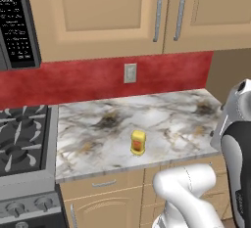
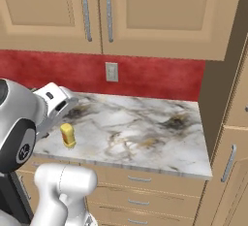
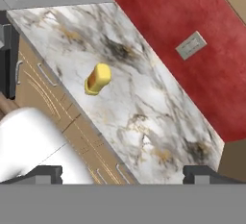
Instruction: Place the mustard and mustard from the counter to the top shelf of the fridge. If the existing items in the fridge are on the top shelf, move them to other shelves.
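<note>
One mustard (image 1: pixel 138 142), a squat yellow jar with an orange-red label, stands upright near the front edge of the marbled white counter (image 1: pixel 162 114). From the right base it is the mustard (image 2: pixel 68 136) at the left of the counter (image 2: pixel 145 123), just past my white arm. In the hand view the mustard (image 3: pixel 97 79) sits left of centre on the counter (image 3: pixel 144 103), well away from my gripper (image 3: pixel 126 174). The gripper is open, its two dark fingertips (image 3: pixel 45 172) wide apart with nothing between them. The fridge and the existing items are out of view.
A black stove (image 1: pixel 22 139) adjoins the counter's left end, with a microwave (image 1: pixel 17 21) above it. Tan upper cabinets (image 1: pixel 122 11) hang over the red backsplash with its outlet (image 2: pixel 112 72). Drawers (image 2: pixel 140 179) sit under the slab. A tall tan cabinet (image 2: pixel 218 99) closes the right end.
</note>
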